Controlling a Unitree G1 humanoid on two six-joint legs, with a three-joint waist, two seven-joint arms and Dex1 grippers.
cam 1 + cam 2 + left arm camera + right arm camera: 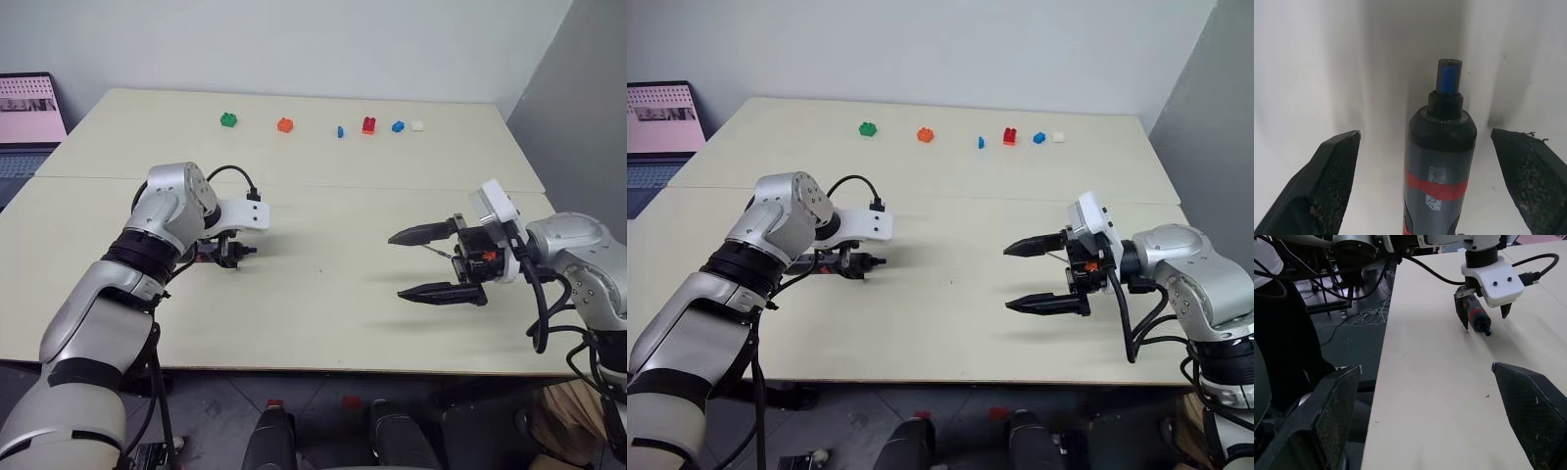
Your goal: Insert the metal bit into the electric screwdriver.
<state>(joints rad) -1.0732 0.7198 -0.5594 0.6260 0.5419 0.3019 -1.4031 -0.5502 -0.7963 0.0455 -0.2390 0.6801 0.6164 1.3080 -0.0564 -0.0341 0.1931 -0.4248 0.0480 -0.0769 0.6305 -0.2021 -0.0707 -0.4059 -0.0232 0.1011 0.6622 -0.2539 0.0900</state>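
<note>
both jaws wide open, screwdriver between left jaws

left gripper [231, 253] points down at the tabletop [323, 294], jaws spread wide. the electric screwdriver [1440, 161] lies on the tabletop between the two fingers [1332, 176], gap on each side in the left wrist view, so not clamped, fingers not touching it. red band mid-body, narrow dark tip with a blue end pointing away from the wrist. the right wrist view shows the same: screwdriver [1476, 318] under the left gripper, tip sticking out toward the tabletop middle.

right gripper [431, 264] hovers above the tabletop on the right side, pointing left toward the other arm, well apart from it. jaws fully spread, nothing between the fingers [1528, 416]. a thin grey rod shows near its palm [438, 251], maybe the metal bit, can't tell for sure.

small coloured blocks [368, 125] in a row at the far edge. laptop [27, 113] far left.
</note>
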